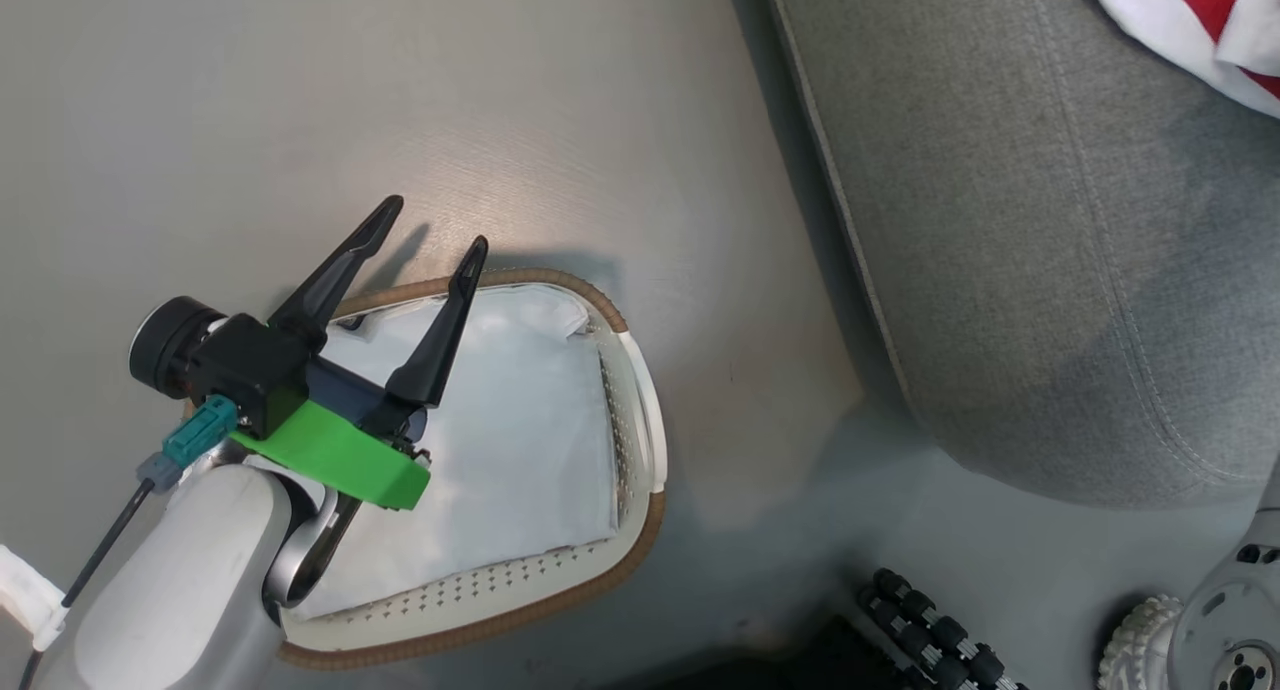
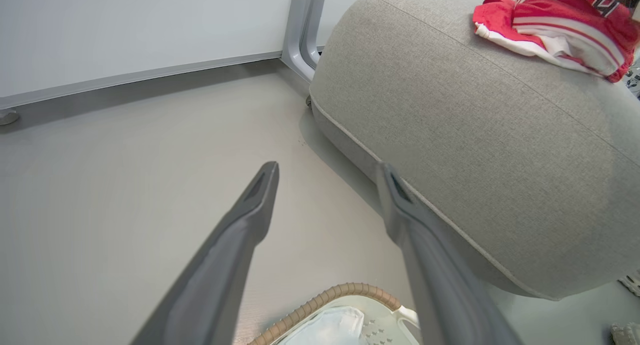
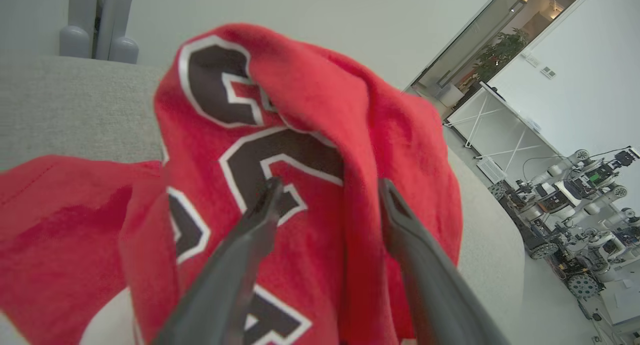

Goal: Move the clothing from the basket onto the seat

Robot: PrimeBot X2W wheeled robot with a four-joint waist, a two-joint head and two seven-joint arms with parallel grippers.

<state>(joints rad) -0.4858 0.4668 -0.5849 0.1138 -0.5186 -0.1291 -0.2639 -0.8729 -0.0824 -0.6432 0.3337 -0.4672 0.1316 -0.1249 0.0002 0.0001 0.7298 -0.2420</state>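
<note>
**Clothing.** The clothing (image 3: pixel 310 135) is lying heaped on the seat (image 1: pixel 1050 220), which is where the task is sending it. In the head view it is sitting in the 1 o'clock corner, well apart from the basket (image 1: pixel 655 420) at 7 o'clock. In the left wrist view a red piece with white stripes, probably the shorts (image 2: pixel 550 35), is resting on the seat's top. In the right wrist view the jersey (image 3: pixel 280 155) is standing in a loose peaked fold with its black numerals facing the camera. Judgement: the fold is propping itself up, not hanging from a grip.

**Right end effector** (image 3: pixel 330 182). Its fingers are standing apart, one on each side of the jersey's ridge, which is running from 12 to 6 o'clock between them. They are clamping nothing. Whether a finger is brushing the cloth cannot be told. The jersey is lying close ahead at 12 o'clock.

**Left end effector** (image 1: pixel 434 225). Its fingers are spread wide and carrying nothing. It is hanging over the basket's 10 o'clock rim and pointing toward 1 o'clock at the floor (image 1: pixel 300 90). In its own view the clothing is lying at 2 o'clock, well apart, up on the seat. Judgement: this arm is idling clear of the drop.

**Basket.** It is standing on the floor with the seat at its 3 o'clock. It is showing its white liner (image 1: pixel 520 420). Its 8 o'clock portion is hiding beneath the left forearm. Judgement: the transfer is looking complete or nearly so, pending that hidden part.
</note>
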